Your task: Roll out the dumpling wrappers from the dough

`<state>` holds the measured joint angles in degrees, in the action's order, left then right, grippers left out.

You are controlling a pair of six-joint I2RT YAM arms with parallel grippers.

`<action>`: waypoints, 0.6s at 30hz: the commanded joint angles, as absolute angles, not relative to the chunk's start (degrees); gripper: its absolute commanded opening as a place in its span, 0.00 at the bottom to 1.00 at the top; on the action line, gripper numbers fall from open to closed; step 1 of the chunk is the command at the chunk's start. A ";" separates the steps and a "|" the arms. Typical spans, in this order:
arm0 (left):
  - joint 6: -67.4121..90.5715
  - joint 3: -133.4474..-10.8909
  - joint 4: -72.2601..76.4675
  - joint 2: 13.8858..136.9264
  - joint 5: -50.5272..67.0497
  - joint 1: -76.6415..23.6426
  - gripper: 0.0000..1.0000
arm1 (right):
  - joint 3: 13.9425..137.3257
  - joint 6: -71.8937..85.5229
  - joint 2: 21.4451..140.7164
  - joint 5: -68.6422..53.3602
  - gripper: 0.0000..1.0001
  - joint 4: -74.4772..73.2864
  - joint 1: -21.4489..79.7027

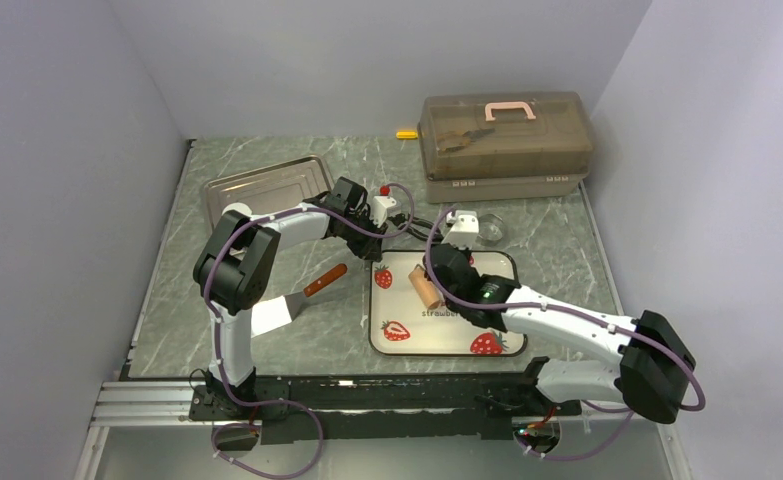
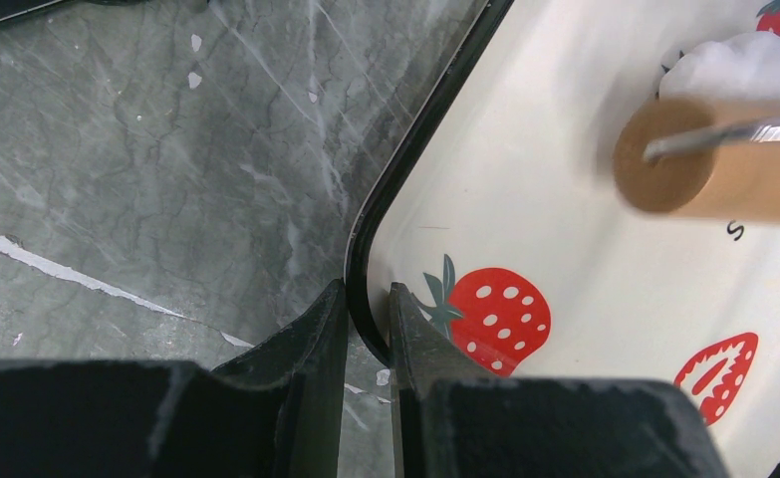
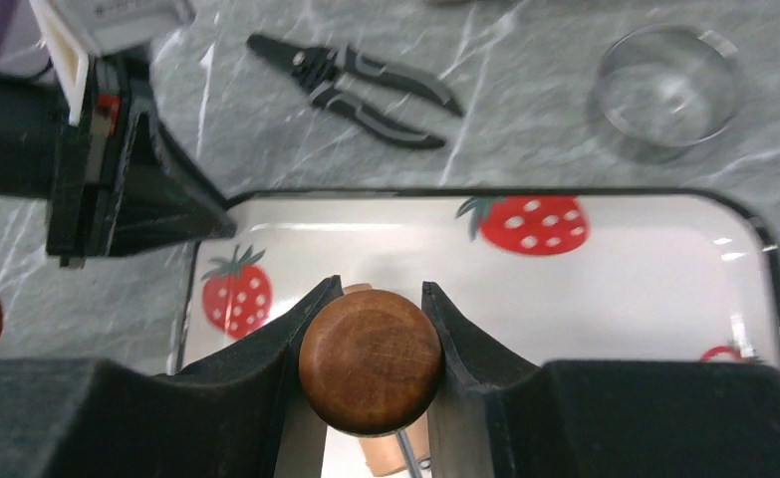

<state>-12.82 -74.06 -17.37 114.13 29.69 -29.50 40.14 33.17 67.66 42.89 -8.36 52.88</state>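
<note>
Pins the tray [image 2: 405,169] at its rounded corner, low in the middle of the left wrist view: left fingers [image 2: 328,319] pressed together on the thin black rim, one outside over the tabletop [image 2: 146,179], one inside on the glossy cream surface. Probably done to stop the slick tray sliding on the smooth grey marble-look top once rolling starts.

Grips the rolling pin [image 3: 371,358] by its round end knob, bottom centre of the right wrist view: right fingers [image 3: 296,329] pinching the knob from both sides, curved inner faces cupped to the wood. Holds the pin over the tray, seemingly so the barrel can run across the dough. Plain brown wood, smooth and cylindrical, with a thin metal rod showing at its end face.

Finds the dough [image 2: 749,60] at the upper right of the left wrist view: a soft, matte white lump on the tray, just behind the pin and beside a printed strawberry. Cannot tell whether wood and dough touch.

Beyond the tray, at the top of the right wrist view: a clear glass ring [image 3: 669,90] and black-handled pliers [image 3: 356,90], out of the rolling path.
</note>
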 commanded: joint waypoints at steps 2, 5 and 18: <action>-15.60 -73.85 -18.20 114.48 26.34 -29.13 0.00 | 33.70 35.68 71.97 37.50 0.00 -15.97 53.15; -15.69 -73.77 -18.15 114.44 26.28 -29.18 0.00 | 32.14 36.50 71.69 36.60 0.00 -14.76 53.09; -15.25 -73.31 -17.71 114.26 26.59 -29.17 0.00 | 50.29 24.84 68.04 22.62 0.00 -8.84 52.37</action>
<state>-12.82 -74.06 -17.37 114.13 29.69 -29.50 43.70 28.60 71.00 24.86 -7.68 52.90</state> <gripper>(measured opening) 0.226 0.359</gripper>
